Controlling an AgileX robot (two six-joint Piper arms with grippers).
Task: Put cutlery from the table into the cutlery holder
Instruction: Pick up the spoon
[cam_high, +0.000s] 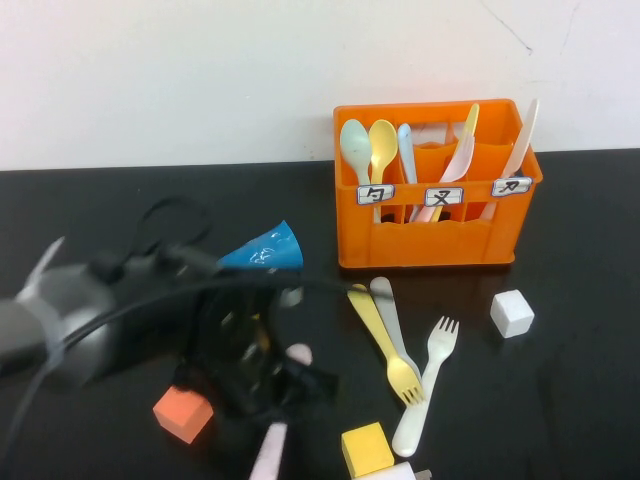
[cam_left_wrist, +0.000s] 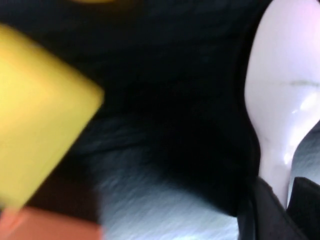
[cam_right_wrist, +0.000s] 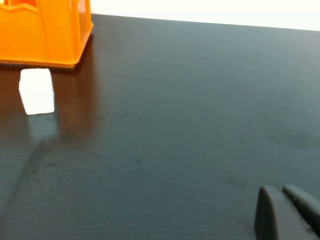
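Low at 6 o'clock of desk (cam_high: 580, 300), pale pink spoon (cam_left_wrist: 282, 95) hung in left gripper (cam_high: 285, 395), fingers (cam_left_wrist: 270, 212) clamped on its neck, just below bowl. Orange cube (cam_high: 183, 413) lay at 9 o'clock of gripper. Orange cutlery holder (cam_high: 440, 240) stood at 1 o'clock, well apart. Right gripper (cam_right_wrist: 292, 210) hovered over bare desk, fingers close together, holding nothing, white cube (cam_right_wrist: 36, 91) far off.

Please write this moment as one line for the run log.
left tool: shut on pink spoon, low over table | right tool: parked, shut, over bare table | cutlery holder: pink spoon not yet inside
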